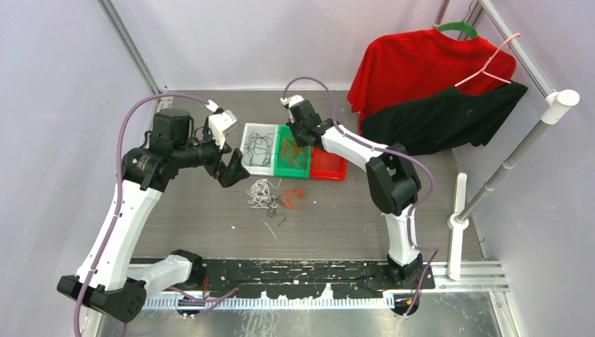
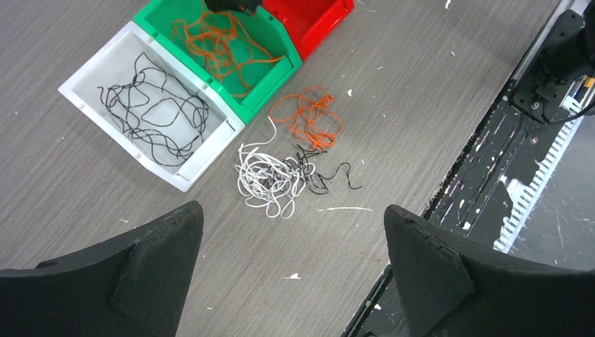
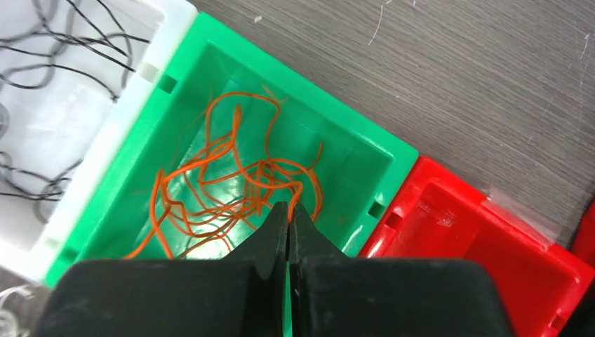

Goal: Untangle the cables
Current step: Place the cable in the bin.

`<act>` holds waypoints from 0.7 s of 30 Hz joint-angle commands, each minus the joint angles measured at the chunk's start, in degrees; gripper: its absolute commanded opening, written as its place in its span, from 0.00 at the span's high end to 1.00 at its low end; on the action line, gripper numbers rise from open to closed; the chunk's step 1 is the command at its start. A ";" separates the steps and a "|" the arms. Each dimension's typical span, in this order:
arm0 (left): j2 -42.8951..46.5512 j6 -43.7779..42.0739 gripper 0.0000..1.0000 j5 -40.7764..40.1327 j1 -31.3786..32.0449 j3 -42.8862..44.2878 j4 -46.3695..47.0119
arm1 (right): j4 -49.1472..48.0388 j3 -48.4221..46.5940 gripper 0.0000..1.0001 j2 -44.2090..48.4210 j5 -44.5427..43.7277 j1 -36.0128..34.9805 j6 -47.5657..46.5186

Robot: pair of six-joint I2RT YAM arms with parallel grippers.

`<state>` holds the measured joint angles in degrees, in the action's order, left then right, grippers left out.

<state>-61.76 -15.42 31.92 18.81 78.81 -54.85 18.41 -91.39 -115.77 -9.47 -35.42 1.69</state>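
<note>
The sorting looks partly done. A loose mass of black cords (image 2: 151, 112) lies in the white bin (image 2: 84, 95), and a share of the orange cords (image 2: 217, 42) lies in the green bin (image 2: 270, 81) beside it. The red bin (image 2: 330, 21) at the end of the row shows nothing inside. What remains is on the surface (image 2: 105, 203) just in front of the bins: a knot of white cords (image 2: 263, 179) meshed on one side with a few black strands (image 2: 319, 179), and a small orange bundle (image 2: 312, 119) close by that seems to touch them at its lower edge. I judge that the white cords have yet to be freed and binned, probably in the red bin, and that the stray black and orange go with their colours. The left tool (image 2: 291, 217) hangs above this heap with its fingers spread wide, holding nothing. The right tool (image 3: 288, 210) is over the green bin with its fingers pressed together. Their tips sit right at the orange cords, but I cannot tell whether a strand is pinched between them.
</note>
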 commanded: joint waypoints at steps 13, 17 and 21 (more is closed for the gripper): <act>1.18 -0.66 0.00 -0.19 -0.41 4.11 0.62 | -1.82 -4.49 0.57 -1.22 -16.15 -6.25 -10.64; 1.20 -0.58 0.00 -0.20 -0.37 4.24 0.49 | -1.79 -4.64 0.43 4.01 -16.49 -6.27 -10.18; 1.07 -1.12 0.01 -0.77 -0.39 5.07 -0.19 | -1.43 -3.92 0.31 8.29 -18.22 -6.33 -9.52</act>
<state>-61.58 -15.53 31.48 18.63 80.68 -55.13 20.16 -94.76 -116.53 -24.21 -41.89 -8.05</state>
